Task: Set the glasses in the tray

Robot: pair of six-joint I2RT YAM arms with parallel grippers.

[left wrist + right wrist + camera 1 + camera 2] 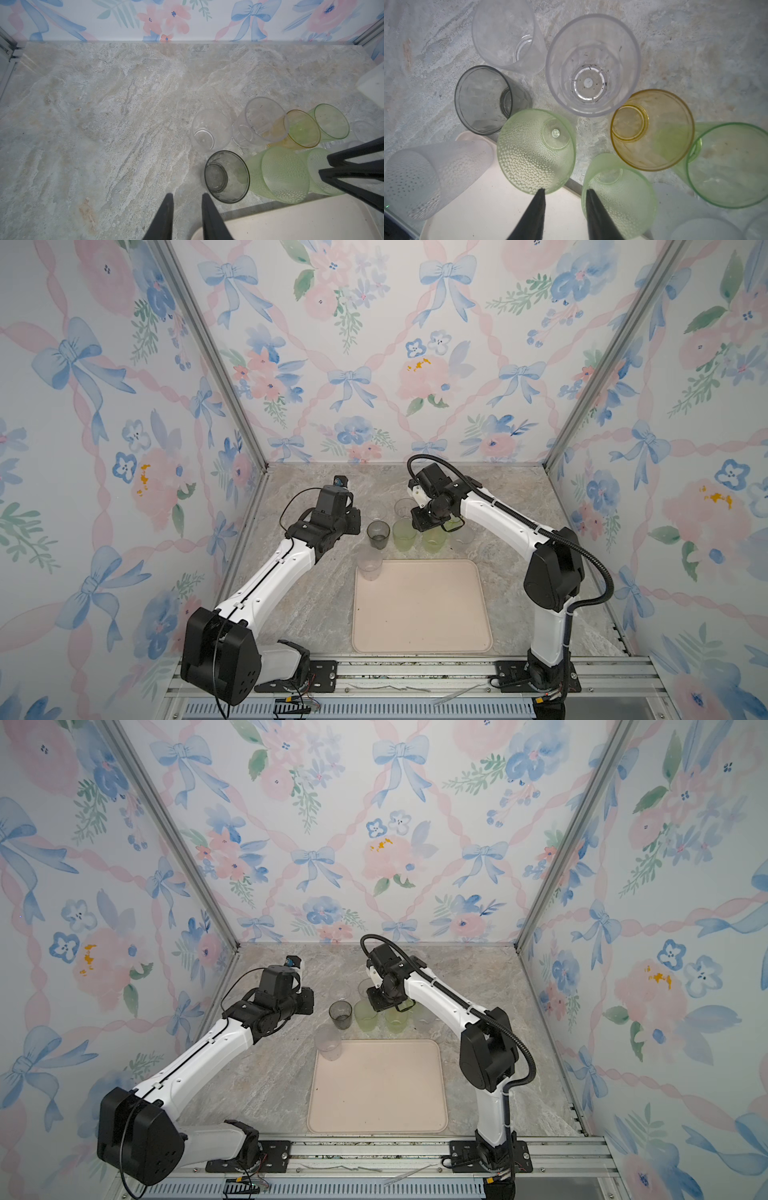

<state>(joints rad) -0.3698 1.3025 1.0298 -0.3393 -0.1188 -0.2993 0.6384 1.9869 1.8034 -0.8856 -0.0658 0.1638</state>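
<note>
**Inspector:** Where do the glasses (404,534) stand?

**Assistant:** Upright in a tight cluster on the marbled table (316,605), just beyond the far rim of the tray (419,614). One frosted dimpled glass (369,562) appears to stand on the tray's far-left corner.

**Inspector:** Which arm is nearer the work?

**Assistant:** The right. The right gripper (565,190) hangs directly over a pale green dimpled glass (623,203). Its jaws are partly spread and pinch nothing. Both fingers appear to be still above the rim (so no wall lies between them). The glass's long axis is vertical, mouth up, so I judge a straight descent and a squeeze on the wall would serve.

**Inspector:** And the left?

**Assistant:** The left gripper (187,195) shows a narrow gap with nothing in it, near the smoky grey glass (226,176) and touching nothing.

**Inspector:** Materials?

**Assistant:** Thin, see-through, tapered round tumblers. The amber glass (652,129) and the clear glass (592,64) are smooth-walled. The neighbours crowd close, so a nudge is likely.
</note>
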